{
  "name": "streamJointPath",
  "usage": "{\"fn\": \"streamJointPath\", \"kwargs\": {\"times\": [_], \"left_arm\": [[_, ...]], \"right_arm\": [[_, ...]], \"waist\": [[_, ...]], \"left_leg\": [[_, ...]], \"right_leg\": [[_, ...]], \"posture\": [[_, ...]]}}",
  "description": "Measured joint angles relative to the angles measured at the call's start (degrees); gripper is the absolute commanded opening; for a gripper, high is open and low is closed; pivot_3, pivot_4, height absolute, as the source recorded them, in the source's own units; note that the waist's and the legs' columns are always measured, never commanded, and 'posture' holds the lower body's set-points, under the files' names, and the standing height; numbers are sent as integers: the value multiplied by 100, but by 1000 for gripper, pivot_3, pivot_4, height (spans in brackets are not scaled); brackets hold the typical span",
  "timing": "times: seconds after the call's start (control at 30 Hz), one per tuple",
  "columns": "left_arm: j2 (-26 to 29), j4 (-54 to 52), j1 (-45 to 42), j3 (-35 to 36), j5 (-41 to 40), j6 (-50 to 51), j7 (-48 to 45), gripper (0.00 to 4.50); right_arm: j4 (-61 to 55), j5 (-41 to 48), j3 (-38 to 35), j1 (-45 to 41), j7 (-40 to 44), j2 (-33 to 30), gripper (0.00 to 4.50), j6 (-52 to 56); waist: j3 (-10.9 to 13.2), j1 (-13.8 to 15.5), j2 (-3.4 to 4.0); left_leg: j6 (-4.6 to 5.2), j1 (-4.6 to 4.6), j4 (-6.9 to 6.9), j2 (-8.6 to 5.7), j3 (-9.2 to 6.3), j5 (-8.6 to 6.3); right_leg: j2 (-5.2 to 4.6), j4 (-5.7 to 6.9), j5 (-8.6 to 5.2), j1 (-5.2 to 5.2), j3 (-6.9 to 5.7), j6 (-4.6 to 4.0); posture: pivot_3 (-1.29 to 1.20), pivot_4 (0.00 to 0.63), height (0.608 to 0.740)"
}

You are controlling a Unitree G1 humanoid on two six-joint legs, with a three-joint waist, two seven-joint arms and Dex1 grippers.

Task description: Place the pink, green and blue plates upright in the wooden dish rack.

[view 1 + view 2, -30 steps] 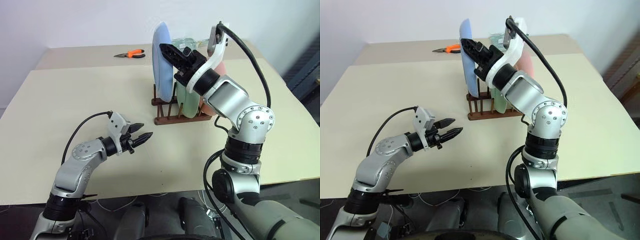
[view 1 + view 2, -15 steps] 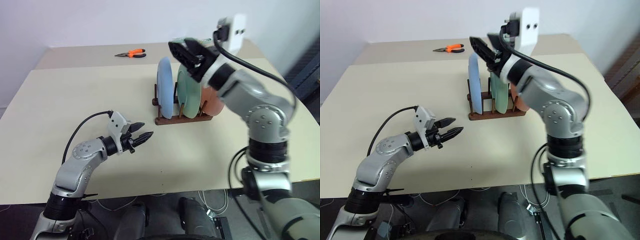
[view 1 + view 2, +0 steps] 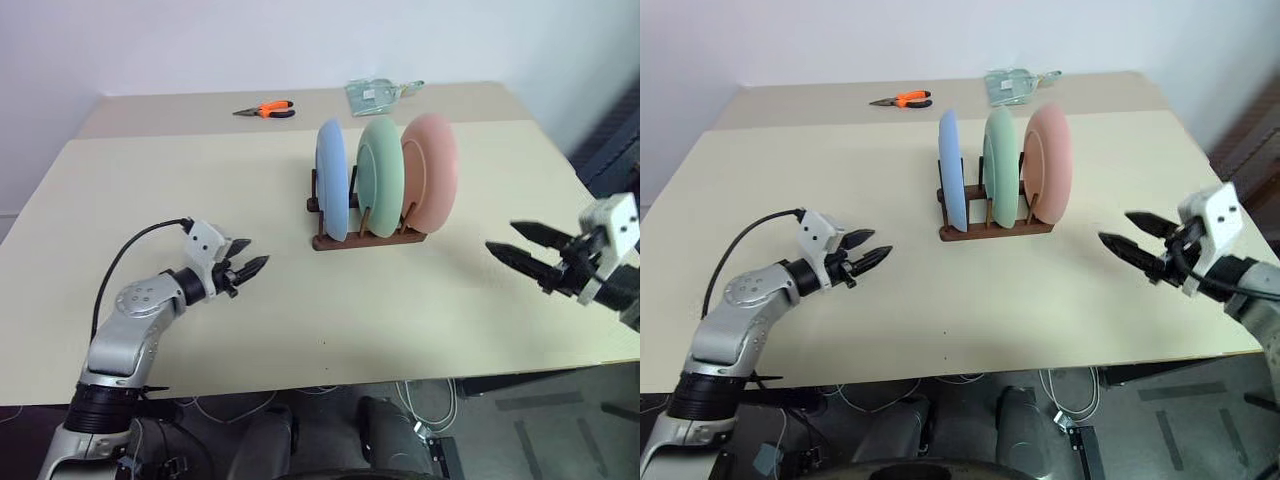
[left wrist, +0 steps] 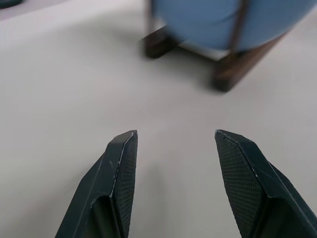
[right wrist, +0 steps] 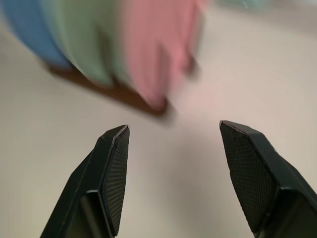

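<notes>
Rack: we see the wooden dish rack (image 3: 366, 238) standing mid-table with all three plates in it, each upright between the pegs.
Plates: the blue plate (image 3: 331, 180) sits at the robot's left end, the green plate (image 3: 381, 175) in the middle, the pink plate (image 3: 432, 172) at the right end; they stand close together, and we cannot tell whether any two touch.
What changed: a second ago the right gripper (image 3: 530, 250) was up at the rack among the plates; now it hangs well off to the right of the rack, low over the table (image 3: 150, 190), with nothing in it.
Right hand: its fingers are spread wide and empty, pointing back toward the rack; the right wrist view shows the plates blurred, so we take it that the arm may be mid-swing.
Left hand: the left gripper (image 3: 244, 270) has drifted a little further left and sits near the table's front, fingers apart, holding nothing.
Meaning for the task: we judge the last plate released and the placing done, with both arms pulling clear.
Risk: little remains, provided the plates do not lean or roll out of the pegs.
Elsewhere: orange pliers (image 3: 264, 109) and a clear dustpan (image 3: 377, 92) lie at the far edge, untouched.
</notes>
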Motion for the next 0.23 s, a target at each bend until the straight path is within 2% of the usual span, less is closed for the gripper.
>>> {"fn": "streamJointPath", "kwargs": {"times": [0.1,0.23], "left_arm": [[76,124,126,210,92,-186,19,2551],[80,80,405,222,208,-296,101,2551]], "right_arm": [[766,-544,363,-249,-105,246,2925,-489],[973,-711,457,-470,50,364,2925,-907]], "waist": [[7,-8,7],[10,3,9]], "left_leg": [[0,-7,1,-5,0,1],[1,-8,-2,-8,-4,0]], "right_leg": [[-10,-1,3,-8,2,3],[-14,-2,3,-8,2,7]], "posture": [[0,150,740],[0,150,740]]}}
